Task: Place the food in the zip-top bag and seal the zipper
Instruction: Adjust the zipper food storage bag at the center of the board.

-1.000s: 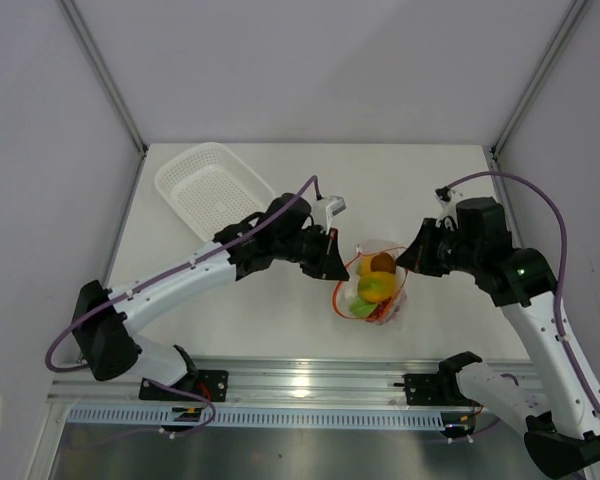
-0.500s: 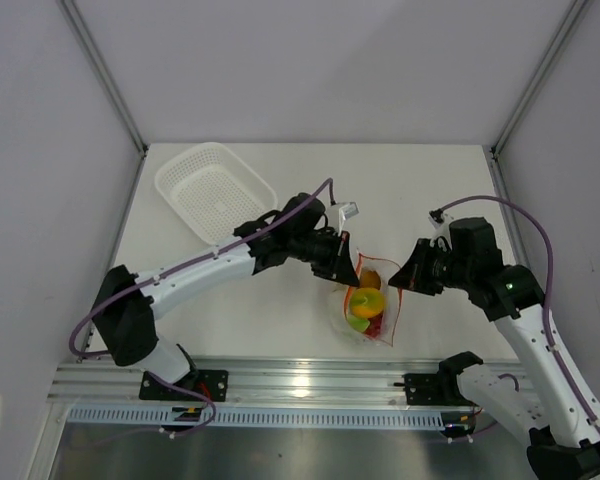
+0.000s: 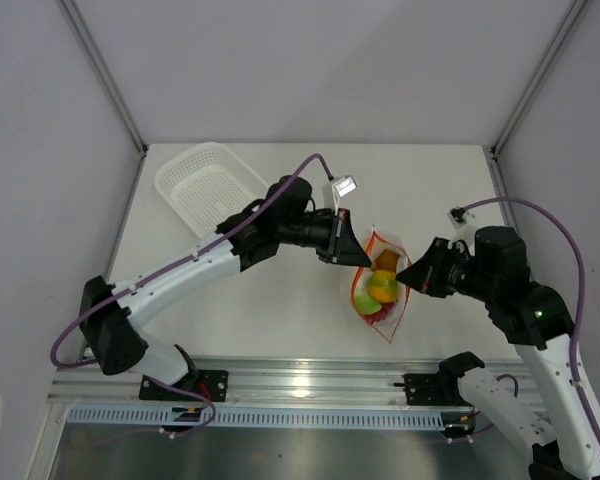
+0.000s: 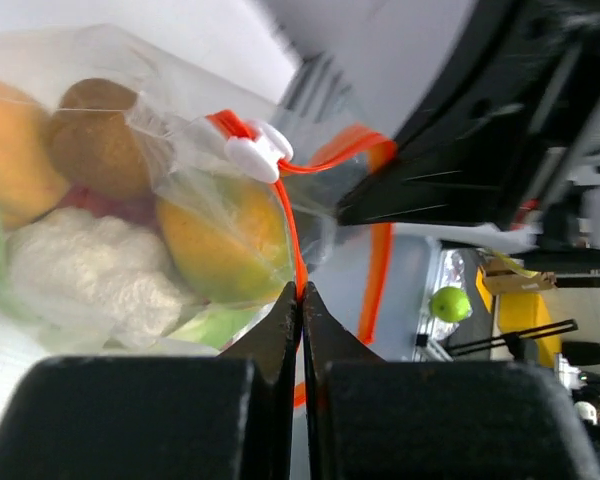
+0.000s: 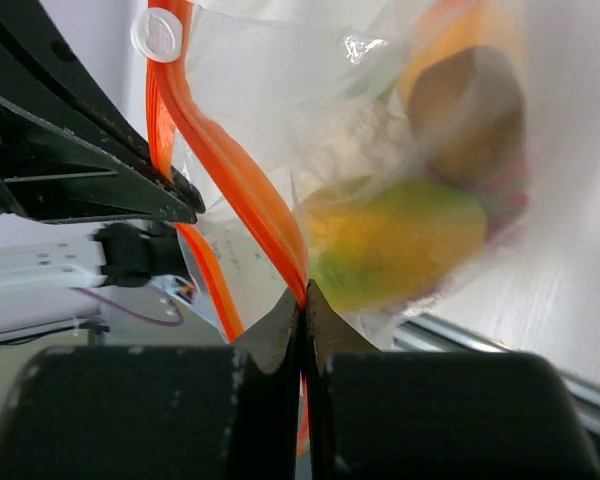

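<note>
Though its zipper (image 4: 292, 230) seems unsealed, zip-top bag (image 5: 280, 80): held near the worktop's (image 3: 280, 320) near edge, right of centre.
Food (image 3: 384, 287): inside it.
Left gripper (image 4: 301, 290): pinching the zipper.
Right gripper (image 5: 302, 290): pinching it too.
Remaining: sealing.

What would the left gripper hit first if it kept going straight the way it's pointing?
The left gripper is shut on the thin red-orange zipper strip. Straight on, it would likely press the clear crinkly plastic bag against the yellow-orange toy mango inside.
</note>
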You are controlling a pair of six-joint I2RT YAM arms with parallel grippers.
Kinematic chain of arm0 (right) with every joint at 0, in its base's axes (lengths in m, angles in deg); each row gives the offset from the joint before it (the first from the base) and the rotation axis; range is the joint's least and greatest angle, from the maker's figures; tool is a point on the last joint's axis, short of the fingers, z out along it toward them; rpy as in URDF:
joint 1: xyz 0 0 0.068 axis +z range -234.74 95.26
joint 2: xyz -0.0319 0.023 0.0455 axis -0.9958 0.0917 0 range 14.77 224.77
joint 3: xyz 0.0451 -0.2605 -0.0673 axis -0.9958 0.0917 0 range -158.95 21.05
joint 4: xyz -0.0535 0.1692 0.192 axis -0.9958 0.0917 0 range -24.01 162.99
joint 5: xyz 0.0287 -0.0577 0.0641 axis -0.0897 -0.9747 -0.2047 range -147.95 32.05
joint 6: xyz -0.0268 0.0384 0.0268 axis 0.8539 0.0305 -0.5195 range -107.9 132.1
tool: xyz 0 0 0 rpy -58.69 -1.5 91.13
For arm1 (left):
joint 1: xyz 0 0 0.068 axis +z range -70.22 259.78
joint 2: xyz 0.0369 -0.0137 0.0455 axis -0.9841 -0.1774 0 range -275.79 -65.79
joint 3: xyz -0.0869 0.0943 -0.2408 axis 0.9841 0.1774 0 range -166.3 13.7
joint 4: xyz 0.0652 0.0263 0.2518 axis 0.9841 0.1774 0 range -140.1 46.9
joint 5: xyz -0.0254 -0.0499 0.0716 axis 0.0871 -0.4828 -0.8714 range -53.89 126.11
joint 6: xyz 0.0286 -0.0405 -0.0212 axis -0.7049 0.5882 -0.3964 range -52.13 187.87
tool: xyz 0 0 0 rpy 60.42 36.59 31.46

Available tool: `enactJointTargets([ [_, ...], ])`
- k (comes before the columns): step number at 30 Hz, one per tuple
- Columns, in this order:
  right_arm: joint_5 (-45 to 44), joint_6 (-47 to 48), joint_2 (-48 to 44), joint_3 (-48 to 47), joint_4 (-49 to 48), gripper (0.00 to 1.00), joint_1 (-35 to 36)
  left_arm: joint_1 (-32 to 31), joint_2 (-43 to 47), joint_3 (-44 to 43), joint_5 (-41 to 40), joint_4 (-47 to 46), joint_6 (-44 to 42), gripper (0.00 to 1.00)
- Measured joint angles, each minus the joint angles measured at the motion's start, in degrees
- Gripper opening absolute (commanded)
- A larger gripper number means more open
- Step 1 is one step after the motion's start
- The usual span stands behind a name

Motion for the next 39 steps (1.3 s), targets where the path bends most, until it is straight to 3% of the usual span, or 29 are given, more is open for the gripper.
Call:
enactJointTargets([
  [6,-1.3,-1.0,1.0,11.6,2.1,0.0,0.0,0.7,-3.7,8.6,-1.1,4.4,-1.0,0.0],
  [15,-1.9,-1.3,-2.7,3.2,5.5,0.0,0.0,-0.7,0.1,3.4,-1.3,5.8,-3.5,0.01],
  [16,-1.7,-1.6,-2.8,2.5,5.6,0.0,0.0,-0.8,0.8,3.0,-1.3,5.8,-3.6,0.07],
  [17,-1.5,-2.0,-2.8,2.0,5.6,0.0,0.0,-0.9,1.6,2.8,-1.3,5.7,-4.0,0.19],
  [18,-1.2,-2.3,-3.0,1.6,5.7,0.0,0.0,-1.0,2.4,2.8,-1.2,5.7,-4.2,0.52],
  [20,-1.0,-3.2,-3.2,1.5,5.7,0.0,0.0,-1.0,3.8,2.9,-1.1,5.8,-5.2,0.69],
  [23,-0.7,-4.4,-3.6,2.4,5.7,0.0,0.2,-1.0,7.0,5.6,-1.5,5.0,-6.3,0.84],
  [30,-0.1,-6.8,-4.2,7.0,4.7,0.0,0.2,-1.3,13.9,16.9,-6.8,7.1,-7.1,0.89],
  [39,0.5,-7.7,-4.2,8.1,2.1,0.0,0.4,-4.0,13.5,21.5,-12.8,9.3,-6.5,0.8],
])
